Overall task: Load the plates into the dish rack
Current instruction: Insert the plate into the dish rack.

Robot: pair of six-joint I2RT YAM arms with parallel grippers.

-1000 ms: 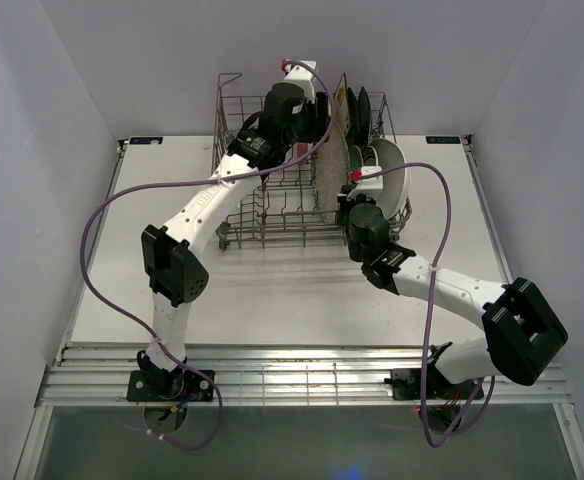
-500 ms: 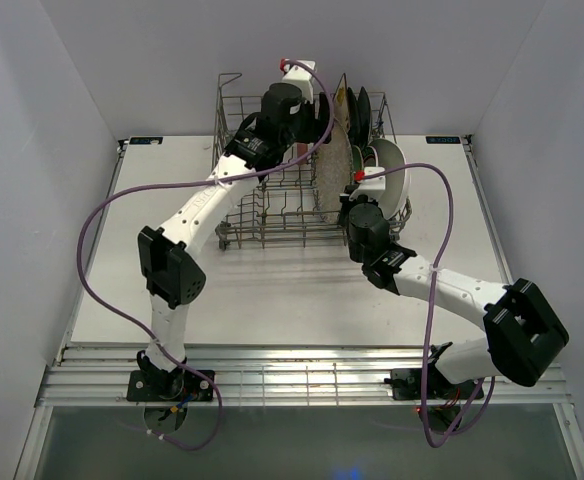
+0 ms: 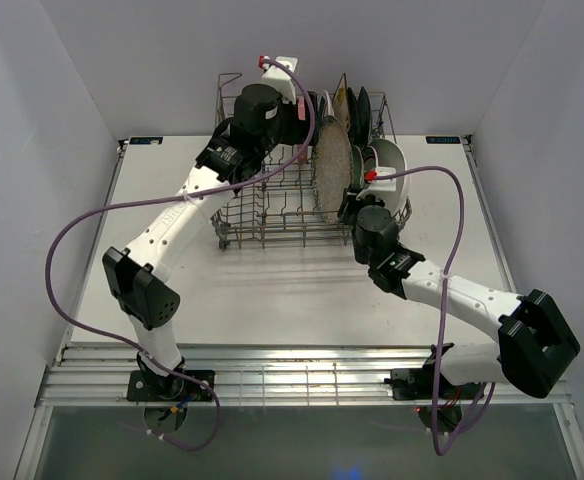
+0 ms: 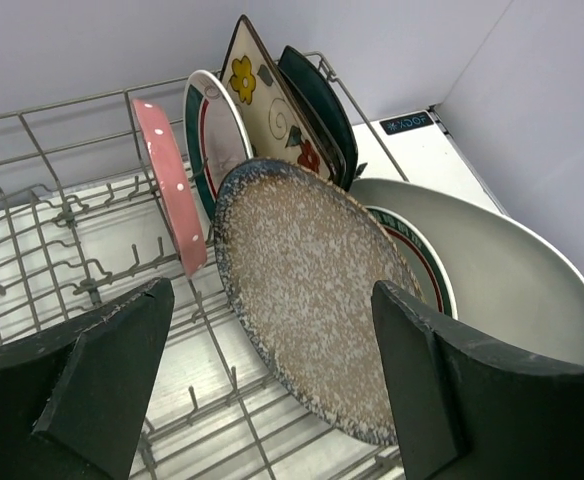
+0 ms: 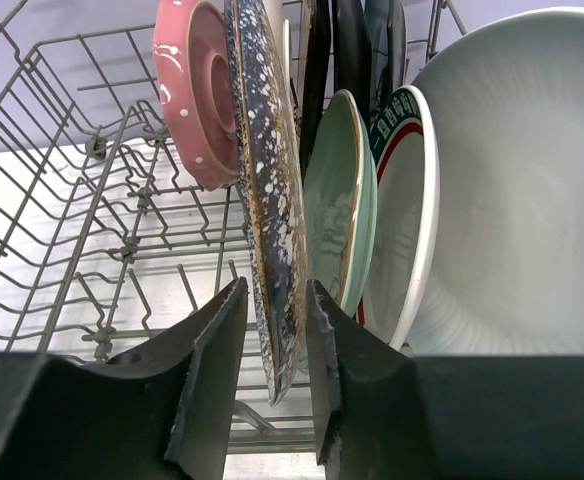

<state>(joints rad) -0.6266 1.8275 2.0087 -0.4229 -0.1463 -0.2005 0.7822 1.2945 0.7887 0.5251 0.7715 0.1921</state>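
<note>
Right claw (image 5: 276,292) lets go of the speckled plate (image 5: 264,170) in the rack (image 5: 94,146); left claw (image 4: 272,300) gapes empty

The dish rack (image 3: 262,215) stands on the far part of the white table (image 3: 272,290). In the right half of the rack, plates stand on edge: a speckled plate (image 3: 332,165) closest to the rack's middle, dark plates (image 3: 362,110) at the rack's far right corner, and a big white plate (image 3: 400,160) along its right wall. The left gripper (image 3: 302,118) hangs over the rack's far side, just left of the plates. The right gripper (image 3: 350,203) is at the rack's near right corner, against the near rim of the speckled plate. Its fingers are hard to make out.
</note>
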